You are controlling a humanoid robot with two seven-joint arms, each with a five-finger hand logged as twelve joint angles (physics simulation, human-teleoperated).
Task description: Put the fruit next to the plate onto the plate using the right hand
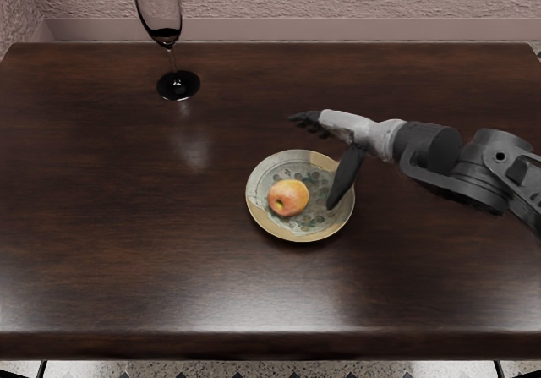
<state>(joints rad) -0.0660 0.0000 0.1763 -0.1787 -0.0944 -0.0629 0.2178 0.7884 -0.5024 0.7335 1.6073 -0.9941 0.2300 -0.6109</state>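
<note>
Resting round and smooth-skinned on the shallow, patterned ceramic plate (318, 226), the red-yellow apple (288, 197) could roll off if the grey right hand (342, 134), open and empty at the plate's one o'clock, clips it with its dark drooping finger; the glossy dark wooden table (127, 251) offers little grip.

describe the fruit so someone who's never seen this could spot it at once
On the dark wooden table, find the round plate near the middle, by the right hand. The fruit lies on it, the only small red-and-yellow ball; the wine glass stands far back left.
</note>
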